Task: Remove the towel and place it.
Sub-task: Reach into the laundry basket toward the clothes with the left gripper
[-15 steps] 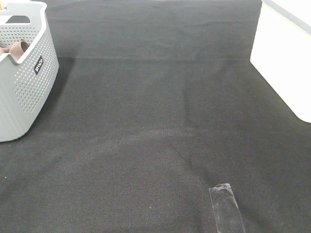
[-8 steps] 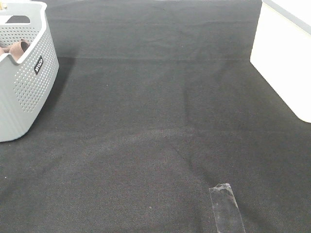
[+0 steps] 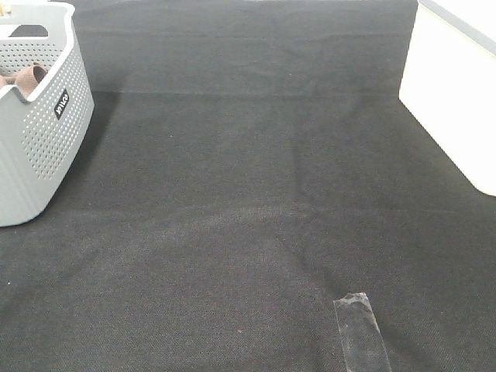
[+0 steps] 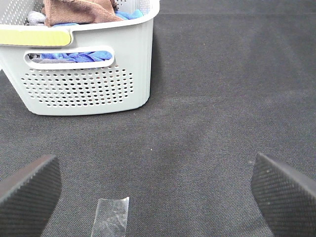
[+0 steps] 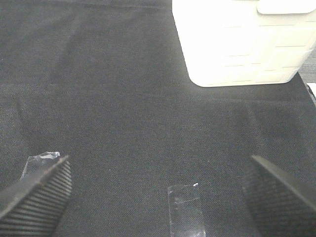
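Observation:
The reddish-brown towel (image 3: 27, 78) lies bunched inside the grey perforated basket (image 3: 39, 147) at the far left of the exterior view. In the left wrist view the towel (image 4: 81, 11) sits on top of a blue cloth (image 4: 74, 56) in the basket (image 4: 84, 84). My left gripper (image 4: 158, 190) is open and empty, high over the black mat, some way short of the basket. My right gripper (image 5: 158, 190) is open and empty over the mat. Neither gripper shows in the exterior view.
A white box (image 3: 453, 93) stands at the right edge; it also shows in the right wrist view (image 5: 242, 42). Clear tape strips lie on the black mat (image 3: 360, 329), (image 4: 111, 217), (image 5: 186, 207). A grey cloth (image 4: 35, 18) lies in the basket.

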Controlling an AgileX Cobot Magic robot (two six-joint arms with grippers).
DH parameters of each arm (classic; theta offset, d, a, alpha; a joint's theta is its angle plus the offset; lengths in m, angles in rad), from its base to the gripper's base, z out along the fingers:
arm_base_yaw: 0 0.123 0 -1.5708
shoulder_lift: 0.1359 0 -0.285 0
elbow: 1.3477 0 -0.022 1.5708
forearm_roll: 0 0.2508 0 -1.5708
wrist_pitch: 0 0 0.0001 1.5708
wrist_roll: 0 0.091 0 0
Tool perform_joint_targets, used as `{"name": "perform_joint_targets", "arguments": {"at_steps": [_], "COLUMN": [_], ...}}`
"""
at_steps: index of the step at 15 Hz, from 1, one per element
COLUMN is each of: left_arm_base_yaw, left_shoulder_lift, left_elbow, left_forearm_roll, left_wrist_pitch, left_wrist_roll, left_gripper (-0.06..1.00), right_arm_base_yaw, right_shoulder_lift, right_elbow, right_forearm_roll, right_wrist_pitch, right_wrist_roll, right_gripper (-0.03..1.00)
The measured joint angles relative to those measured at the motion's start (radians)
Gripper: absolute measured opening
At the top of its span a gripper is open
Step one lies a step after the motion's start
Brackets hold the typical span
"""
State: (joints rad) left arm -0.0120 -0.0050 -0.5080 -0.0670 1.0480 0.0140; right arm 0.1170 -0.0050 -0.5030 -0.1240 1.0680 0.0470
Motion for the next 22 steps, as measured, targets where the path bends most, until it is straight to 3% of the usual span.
{"name": "perform_joint_targets", "arguments": {"at_steps": [2,5,7,9,11,14,16,22], "left_arm_base_yaw": [0.000,0.000,0.000,0.000,0.000,0.000,0.000,0.021], "left_shoulder_lift": [0.048,0.383,0.562,0.806,1.034,1.341,1.520,1.958], "left_elbow": [-0.021,-0.259,-0.403,-0.575,-0.753,-0.947,-1.038,-1.245], "left_forearm_roll": [0.000,0.004,0.029,0.079,0.209,0.457,0.573,0.599], "left_wrist_pitch": [0.031,0.164,0.166,0.167,0.168,0.166,0.165,0.040], "left_wrist_roll": [0.014,0.314,0.462,0.621,0.727,0.830,0.864,0.985], "left_gripper": [0.99,0.99,0.99,0.99,0.99,0.99,0.99,0.98], "right_arm_base_yaw": [0.000,0.000,0.000,0.000,0.000,0.000,0.000,0.000], "right_shoulder_lift": [0.000,0.000,0.000,0.000,0.000,0.000,0.000,0.000], "right_elbow": [0.000,0.000,0.000,0.000,0.000,0.000,0.000,0.000], "right_forearm_roll": [0.000,0.000,0.000,0.000,0.000,0.000,0.000,0.000], "right_wrist_pitch": [0.000,0.000,0.000,0.000,0.000,0.000,0.000,0.000], "right_wrist_roll": [0.000,0.000,0.000,0.000,0.000,0.000,0.000,0.000], "right_gripper": [0.90,0.90,0.90,0.90,0.90,0.90,0.90,0.90]}}
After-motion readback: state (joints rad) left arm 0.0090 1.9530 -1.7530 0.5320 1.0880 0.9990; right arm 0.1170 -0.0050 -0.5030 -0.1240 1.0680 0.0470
